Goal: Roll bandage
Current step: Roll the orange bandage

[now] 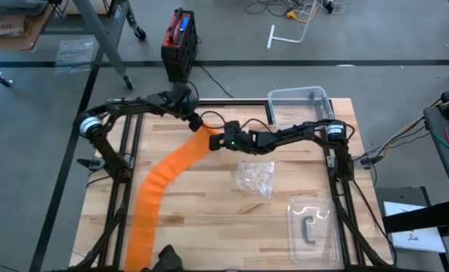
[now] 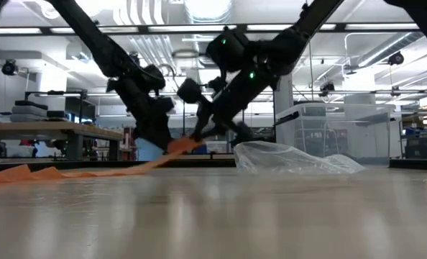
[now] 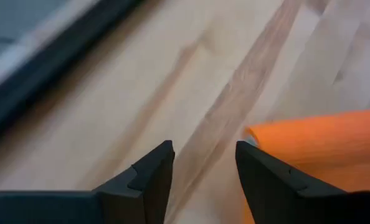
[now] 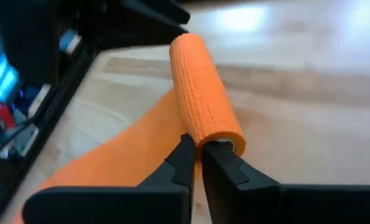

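Pale butcher-block wooden desk on grey concrete floor. Long orange fabric bandage toward seven o'clock; right claw pinching rolled end, left claw spread.

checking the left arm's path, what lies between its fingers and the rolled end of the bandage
Only bare wooden table. In the left wrist view the left gripper stands open with nothing between its fingers, and the bandage roll sits just beside one fingertip.

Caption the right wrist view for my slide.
Right tool pinches the rolled end of the orange bandage above the wooden table.
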Controlling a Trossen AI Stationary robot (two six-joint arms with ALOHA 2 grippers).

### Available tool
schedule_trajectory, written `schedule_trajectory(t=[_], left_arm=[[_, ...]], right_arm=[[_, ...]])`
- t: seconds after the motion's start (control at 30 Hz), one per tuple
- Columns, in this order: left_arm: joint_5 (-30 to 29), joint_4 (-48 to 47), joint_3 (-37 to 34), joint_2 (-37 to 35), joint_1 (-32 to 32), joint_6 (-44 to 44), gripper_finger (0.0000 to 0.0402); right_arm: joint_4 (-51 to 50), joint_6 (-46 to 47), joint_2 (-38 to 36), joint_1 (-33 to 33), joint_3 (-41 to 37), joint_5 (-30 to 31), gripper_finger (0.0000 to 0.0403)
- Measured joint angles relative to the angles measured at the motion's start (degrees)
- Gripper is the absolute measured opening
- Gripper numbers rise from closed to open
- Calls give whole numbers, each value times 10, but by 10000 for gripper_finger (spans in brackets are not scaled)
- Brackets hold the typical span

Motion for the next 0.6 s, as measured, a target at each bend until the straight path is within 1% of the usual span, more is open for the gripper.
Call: schedule_trajectory(t=[0.17,0.33,0.43,0.6], left_arm=[[-2,-7,0,-95,15,10,189],[2,-9,0,-192,17,19,196],[42,-9,0,-238,18,32,196],[141,-8,0,-295,17,45,192]], right_arm=[[-30,-139,-58,3,0,52,15],[-37,-290,-119,4,0,54,14],[-37,-377,-152,4,0,52,14],[-40,-534,-197,4,0,52,14]])
